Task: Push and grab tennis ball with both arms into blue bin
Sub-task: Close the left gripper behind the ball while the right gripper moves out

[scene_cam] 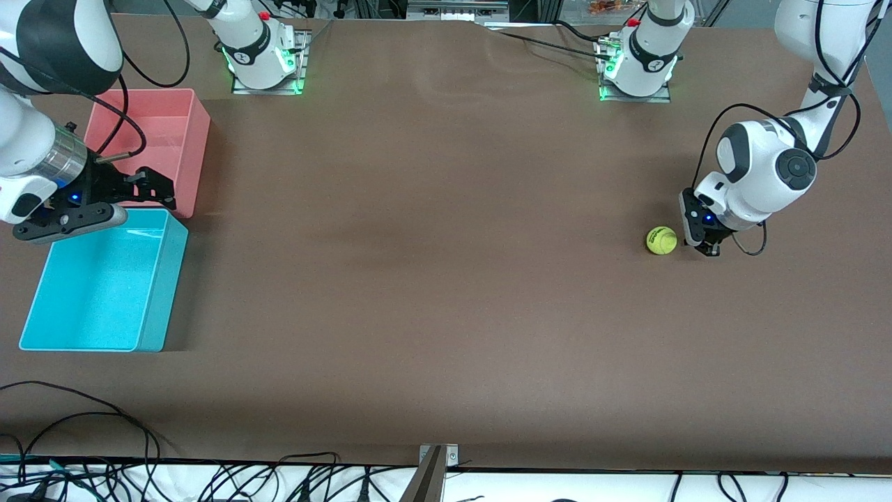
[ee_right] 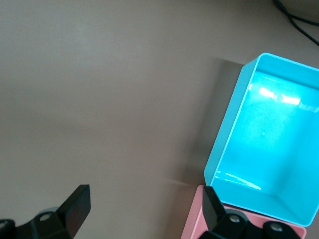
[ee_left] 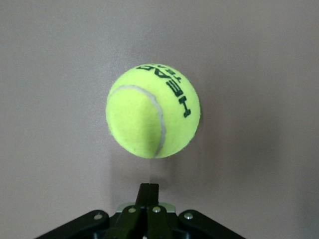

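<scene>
Left wrist view, tennis ball (ee_left: 153,110) printed "HEAD", left pincer (ee_left: 148,191) closed

The brown table (scene_cam: 432,279) is left bare between the tennis ball (scene_cam: 661,240) and the blue bin (scene_cam: 104,289); nothing is seen on that stretch. The ball is flanked, toward the left arm's end, by the left gripper (scene_cam: 700,240), fingers pressed together just beside it. The blue bin's open top is partly overhung by the right gripper (scene_cam: 150,192), fingers spread. The pink bin (scene_cam: 178,136) is set against the blue bin's farther wall.
</scene>
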